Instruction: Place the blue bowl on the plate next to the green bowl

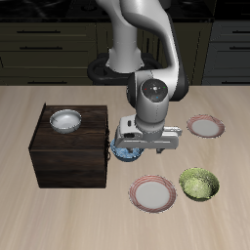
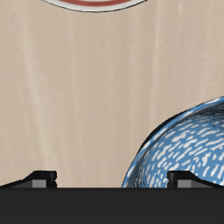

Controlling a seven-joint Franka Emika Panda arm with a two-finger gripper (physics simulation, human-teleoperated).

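Note:
The blue bowl (image 1: 123, 152) sits on the table beside the dark box, mostly hidden under my gripper (image 1: 131, 146). In the wrist view the blue bowl (image 2: 185, 147) lies under one fingertip (image 2: 188, 178), off-centre from my gripper (image 2: 114, 179), whose jaws stand wide apart and hold nothing. The plate (image 1: 153, 193) with the pink-red rim lies nearer the table's front edge, empty, right beside the green bowl (image 1: 199, 183). A pink-red plate rim (image 2: 96, 3) also shows in the wrist view; I cannot tell which plate it is.
A dark wooden box (image 1: 70, 151) stands close beside the gripper, with a white-grey bowl (image 1: 66, 120) on top. A second, smaller-looking plate (image 1: 206, 126) lies farther back. The robot's base stands behind.

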